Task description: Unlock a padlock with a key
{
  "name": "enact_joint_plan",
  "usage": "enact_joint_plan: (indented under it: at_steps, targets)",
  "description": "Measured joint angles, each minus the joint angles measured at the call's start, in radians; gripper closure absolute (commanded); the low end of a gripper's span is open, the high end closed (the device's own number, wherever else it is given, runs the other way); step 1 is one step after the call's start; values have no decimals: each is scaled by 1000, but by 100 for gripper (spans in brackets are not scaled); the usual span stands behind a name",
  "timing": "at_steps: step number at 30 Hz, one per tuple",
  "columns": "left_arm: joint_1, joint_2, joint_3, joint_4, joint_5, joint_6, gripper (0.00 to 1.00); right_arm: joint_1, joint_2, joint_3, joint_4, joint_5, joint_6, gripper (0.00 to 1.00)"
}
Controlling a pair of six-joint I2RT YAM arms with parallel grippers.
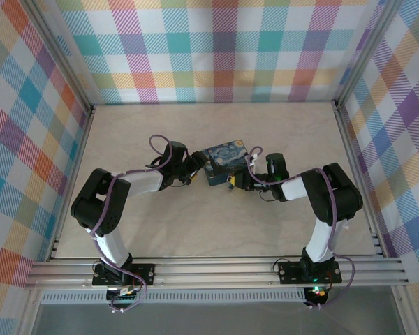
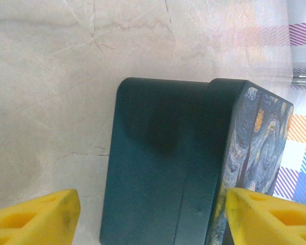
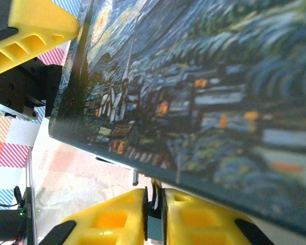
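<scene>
Right gripper is pinched shut on a small bluish piece, we think the padlock, just below the edge of the box; left gripper, jaws apart, straddles the box opposite.

Tiny blue padlock pinched in right claw

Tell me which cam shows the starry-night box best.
Top external: nearly the whole box shows there, printed face towards the camera, outline readable. Left wrist catches its plain dark side and a sliver of the print. Right wrist sits too close: blurred print, cropped at the edges.
</scene>
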Motion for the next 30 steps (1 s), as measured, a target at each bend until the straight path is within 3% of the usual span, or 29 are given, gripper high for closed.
enact_joint_plan:
  at_steps: [11,22,24,30]
  targets:
    - [0,-2,0,-2,0,9,25,0,-18,-1,-25,22,6,95]
    - [0,-2,0,-1,0,11,25,0,-45,-20,47,80,114,97]
    - [0,-2,0,-1,0,11,25,0,-45,-23,50,87,129,93]
    - [0,-8,-7,-1,0,11,26,0,-76,-42,38,107,114,65]
